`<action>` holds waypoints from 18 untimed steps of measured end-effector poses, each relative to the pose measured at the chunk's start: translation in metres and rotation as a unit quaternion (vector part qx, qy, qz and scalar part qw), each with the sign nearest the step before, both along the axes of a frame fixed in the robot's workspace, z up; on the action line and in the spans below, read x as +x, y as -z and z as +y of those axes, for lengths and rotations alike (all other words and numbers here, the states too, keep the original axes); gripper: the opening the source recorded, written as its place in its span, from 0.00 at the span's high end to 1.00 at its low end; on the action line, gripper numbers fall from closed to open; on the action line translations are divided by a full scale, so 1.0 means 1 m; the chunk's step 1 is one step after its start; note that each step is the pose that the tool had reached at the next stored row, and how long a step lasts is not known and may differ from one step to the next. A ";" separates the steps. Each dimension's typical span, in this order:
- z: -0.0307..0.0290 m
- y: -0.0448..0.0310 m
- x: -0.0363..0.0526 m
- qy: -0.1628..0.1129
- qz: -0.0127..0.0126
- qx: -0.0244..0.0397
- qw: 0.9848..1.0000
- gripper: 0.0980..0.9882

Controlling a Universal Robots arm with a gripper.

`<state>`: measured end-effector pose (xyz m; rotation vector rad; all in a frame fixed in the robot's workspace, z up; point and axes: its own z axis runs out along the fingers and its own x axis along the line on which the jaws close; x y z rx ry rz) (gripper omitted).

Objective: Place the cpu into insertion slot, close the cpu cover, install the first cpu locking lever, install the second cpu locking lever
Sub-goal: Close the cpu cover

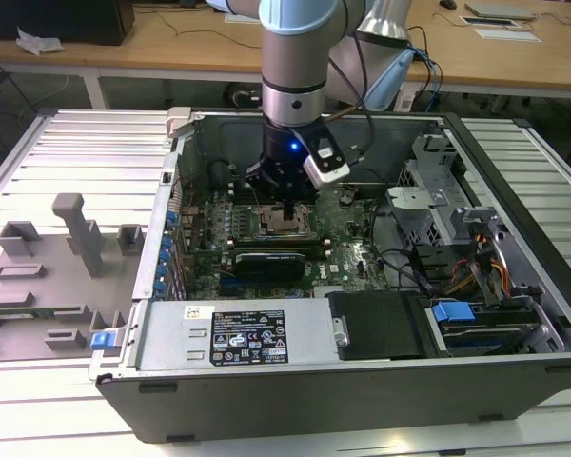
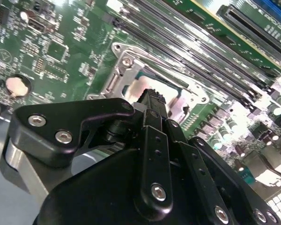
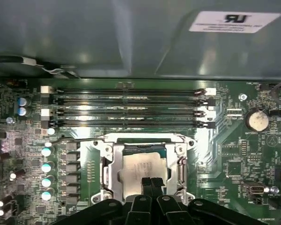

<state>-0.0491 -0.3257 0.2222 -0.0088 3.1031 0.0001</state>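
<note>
first wrist view: one cpu (image 3: 141, 165), one cpu cover (image 3: 113, 164), four memory slots (image 3: 131, 101).

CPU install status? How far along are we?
Done: the cpu sits in the insertion slot, and the cpu cover appears to lie flat around it. In hand: the gripper, jaws shut, holds nothing, tips at the cpu. Left: the locking levers; whether either is latched cannot be told.

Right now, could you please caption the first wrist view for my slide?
Shut end effector at the cpu lying in the insertion slot.
</note>
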 end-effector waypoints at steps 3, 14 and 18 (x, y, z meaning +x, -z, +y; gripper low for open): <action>-0.0004 0.0009 -0.0061 -0.001 0.000 0.000 1.000 0.99; -0.0056 0.0093 -0.0123 -0.004 0.000 0.000 1.000 0.99; -0.0056 0.0146 -0.0152 -0.008 0.000 0.000 1.000 0.99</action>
